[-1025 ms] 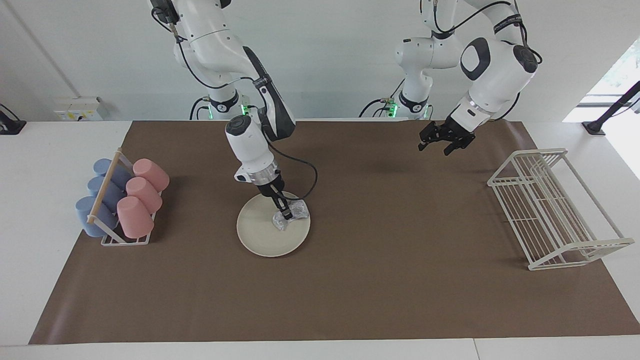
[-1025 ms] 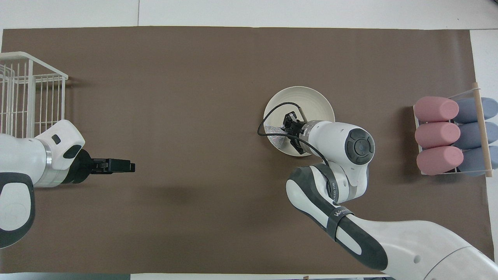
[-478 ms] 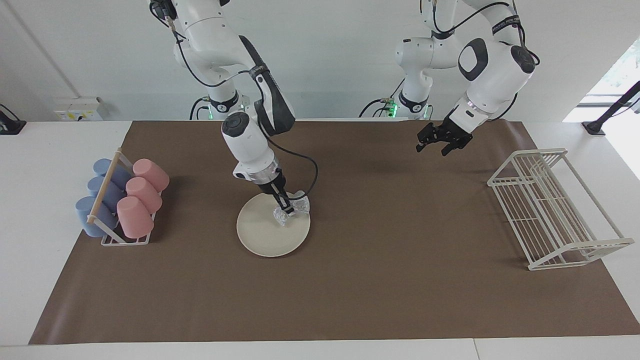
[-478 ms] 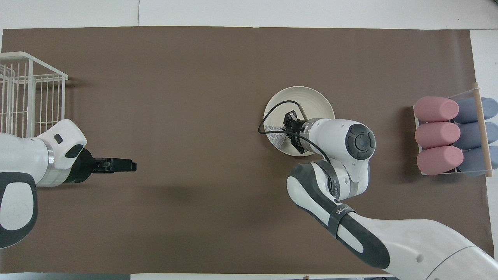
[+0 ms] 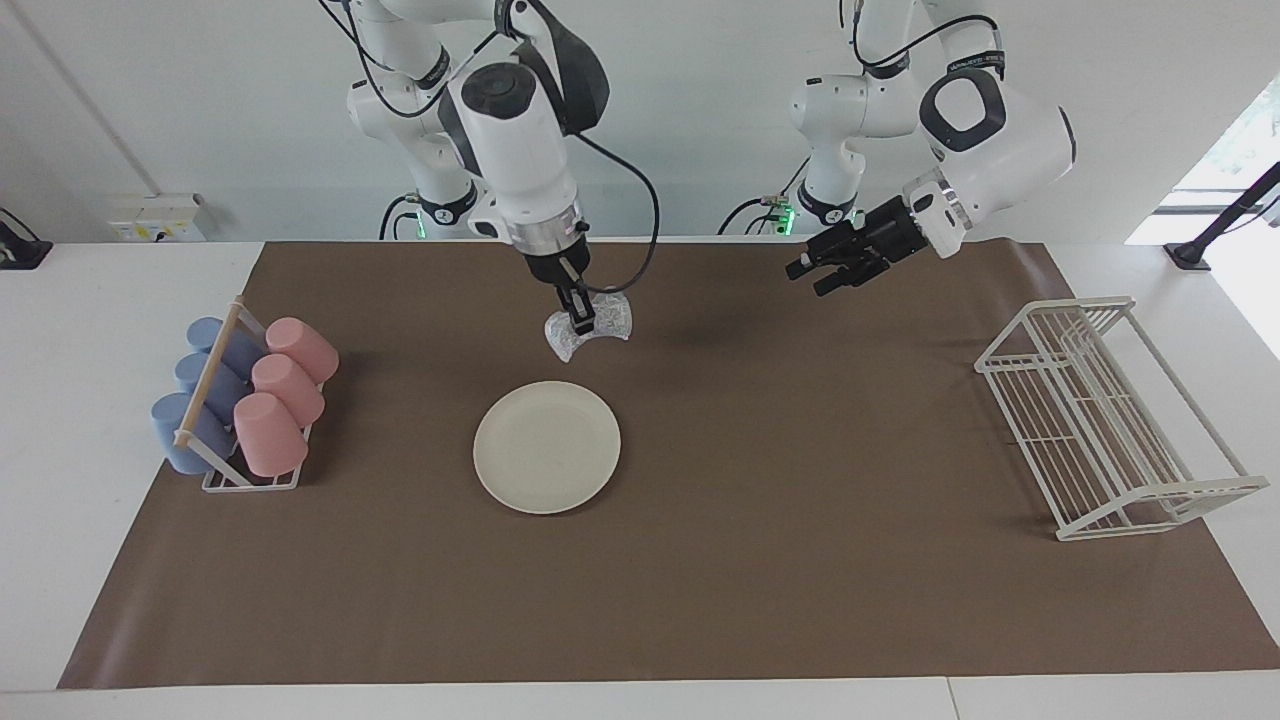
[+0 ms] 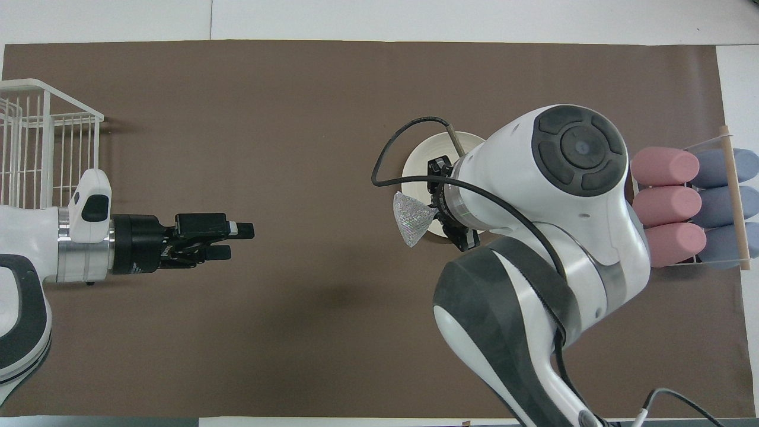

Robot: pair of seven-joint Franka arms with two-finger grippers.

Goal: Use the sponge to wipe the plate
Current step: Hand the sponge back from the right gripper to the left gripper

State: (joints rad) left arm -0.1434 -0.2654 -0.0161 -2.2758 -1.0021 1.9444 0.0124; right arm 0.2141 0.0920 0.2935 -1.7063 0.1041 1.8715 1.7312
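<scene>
Facing view: the right claw (image 5: pixel 578 322) hangs in the air clenched on the silvery sponge (image 5: pixel 590 329), clear above the cream plate (image 5: pixel 546 447) lying bare on the table — I'd bring it to the other claw to hand it over — while the left claw (image 5: pixel 818 272) waits released.
</scene>
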